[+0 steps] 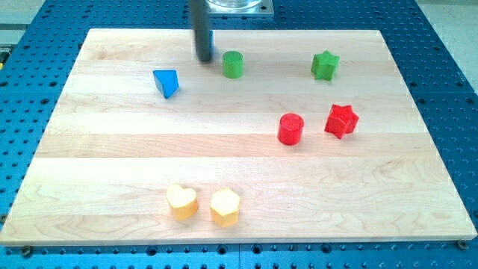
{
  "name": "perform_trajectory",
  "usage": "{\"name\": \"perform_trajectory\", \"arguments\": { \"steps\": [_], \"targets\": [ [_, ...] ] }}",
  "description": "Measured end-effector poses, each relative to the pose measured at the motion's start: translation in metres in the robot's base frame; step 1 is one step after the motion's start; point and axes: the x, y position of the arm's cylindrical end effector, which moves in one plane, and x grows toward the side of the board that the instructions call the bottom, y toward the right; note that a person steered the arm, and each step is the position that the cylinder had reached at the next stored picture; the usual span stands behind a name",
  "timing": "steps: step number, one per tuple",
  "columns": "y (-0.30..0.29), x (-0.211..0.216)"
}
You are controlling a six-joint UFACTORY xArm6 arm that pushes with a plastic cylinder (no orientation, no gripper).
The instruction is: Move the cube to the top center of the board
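Note:
My tip (203, 59) rests on the board near the view's top, left of centre. A thin sliver of blue (211, 42) shows just past the rod's right edge. Most of it is hidden behind the rod, so I cannot make out its shape. A green cylinder (233, 64) stands just right of my tip, apart from it. A blue triangular block (166, 82) lies below and to the left of my tip.
A green star (325, 65) sits at the top right. A red cylinder (290, 128) and a red star (341, 120) stand right of centre. A yellow heart (181, 202) and a yellow hexagon (225, 207) lie near the bottom edge of the wooden board (112, 157).

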Motion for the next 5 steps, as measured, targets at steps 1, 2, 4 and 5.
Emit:
{"name": "perform_trajectory", "arguments": {
  "steps": [1,2,4,5],
  "targets": [
    [-0.056,0.009],
    [-0.108,0.007],
    [-0.016,-0.041],
    [-0.022,-0.040]
  ]
}}
